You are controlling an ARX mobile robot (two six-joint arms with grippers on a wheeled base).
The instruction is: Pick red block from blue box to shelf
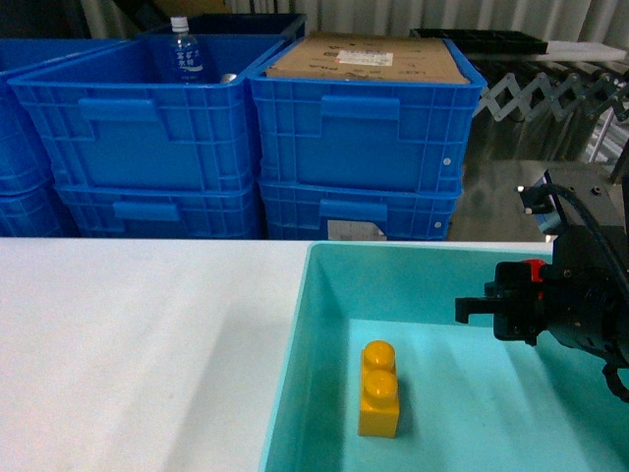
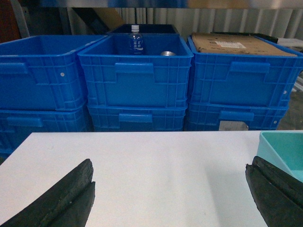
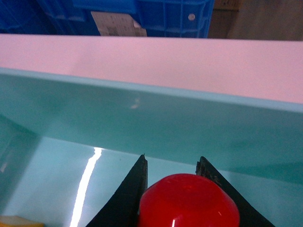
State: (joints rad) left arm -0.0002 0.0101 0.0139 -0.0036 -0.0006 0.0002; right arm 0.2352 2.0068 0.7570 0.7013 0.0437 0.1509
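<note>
With the right gripper (image 1: 470,310) hanging above the blue box (image 1: 295,393), I read this as the lift-out step: the red block (image 3: 188,201) sits between its two black fingers (image 3: 130,196), which look closed snugly against it. In my right wrist view the round red stud fills the gap between them, and in the head view only a small patch of red shows at the gripper body. The block appears to be off the box floor, though I can't be sure from these angles.

Down in the box, near the left wall, the orange-yellow brick (image 1: 378,388) lies on the floor, well apart from the gripper; I'll leave it there.

My left gripper (image 2: 170,198) is idle over the white bench (image 1: 138,344), to the left of the box, fingers spread wide with nothing between them.

Beyond the bench stand stacked blue crates (image 1: 364,138), one on the left holding a water bottle (image 1: 185,51), one on the right topped with cardboard (image 1: 366,59). I can't make out the shelf clearly in any view.

Next, I judge, the move calls for raising the block clear of the box's far wall, then carrying it toward the shelf while keeping the grip firm, since the glossy plastic could slip.
</note>
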